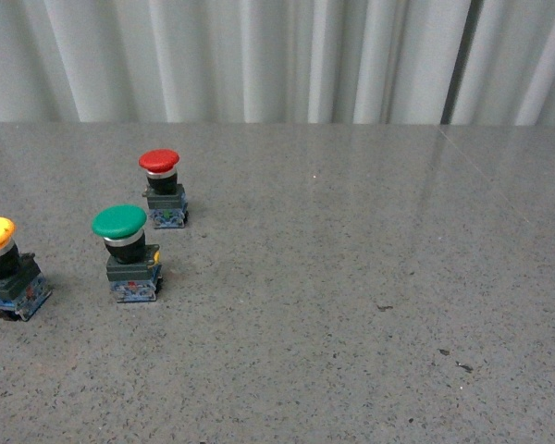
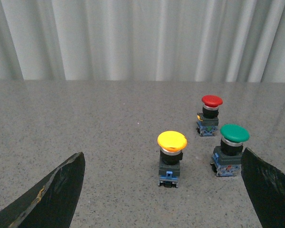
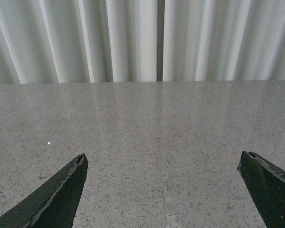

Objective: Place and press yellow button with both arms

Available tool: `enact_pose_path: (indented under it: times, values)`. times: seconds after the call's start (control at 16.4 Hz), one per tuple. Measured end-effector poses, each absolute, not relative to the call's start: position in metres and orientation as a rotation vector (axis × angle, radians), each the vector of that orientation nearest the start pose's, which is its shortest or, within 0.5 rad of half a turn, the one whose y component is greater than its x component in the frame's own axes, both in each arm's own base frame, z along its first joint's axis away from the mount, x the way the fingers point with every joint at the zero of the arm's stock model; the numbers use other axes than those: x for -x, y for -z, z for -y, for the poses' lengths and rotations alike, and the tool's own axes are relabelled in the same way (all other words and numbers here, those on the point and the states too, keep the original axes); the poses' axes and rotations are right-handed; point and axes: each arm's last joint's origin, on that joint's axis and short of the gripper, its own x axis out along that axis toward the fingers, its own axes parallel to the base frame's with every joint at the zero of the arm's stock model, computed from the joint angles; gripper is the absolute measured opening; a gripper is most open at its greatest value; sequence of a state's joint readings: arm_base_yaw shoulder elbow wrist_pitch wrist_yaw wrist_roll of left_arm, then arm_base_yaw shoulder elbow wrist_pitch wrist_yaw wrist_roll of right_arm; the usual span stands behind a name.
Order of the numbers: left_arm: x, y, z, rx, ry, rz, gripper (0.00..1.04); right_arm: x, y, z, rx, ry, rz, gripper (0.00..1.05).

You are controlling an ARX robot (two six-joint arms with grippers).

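- Task button (image 1: 5,268): I log it on the table (image 1: 370,277), at the left edge of the front view.
- Second button (image 1: 129,254): just right of it, slightly behind.
- Third button (image 1: 163,190): behind the second, slightly to its right.

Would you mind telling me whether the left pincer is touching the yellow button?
Apart. In the left wrist view, bare table separates the yellow button from both fingers of the open left pincer.

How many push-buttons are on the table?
3. The yellow button stands at the front view's left edge, the green button just right of it, the red button farther back. None seems hidden.
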State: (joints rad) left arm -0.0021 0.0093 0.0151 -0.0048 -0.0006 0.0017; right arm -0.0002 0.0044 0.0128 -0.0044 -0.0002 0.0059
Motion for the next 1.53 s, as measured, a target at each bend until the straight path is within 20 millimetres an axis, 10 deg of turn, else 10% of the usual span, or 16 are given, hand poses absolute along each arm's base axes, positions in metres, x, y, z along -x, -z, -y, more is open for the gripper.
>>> enact_pose_path:
  times: [1.1, 1.22, 1.53]
  values:
    - [-0.097, -0.167, 0.000, -0.002, 0.002, 0.001, 0.98, -0.097, -0.167, 0.000, -0.006, 0.000, 0.004, 0.98]
    - [-0.099, -0.168, 0.001, -0.032, -0.039, -0.254, 0.98, -0.097, -0.167, 0.000, -0.006, 0.000, 0.004, 0.98]
    - [-0.170, -0.253, 0.005, -0.089, 0.008, -0.098, 0.98, -0.097, -0.167, 0.000, -0.006, 0.000, 0.004, 0.98]
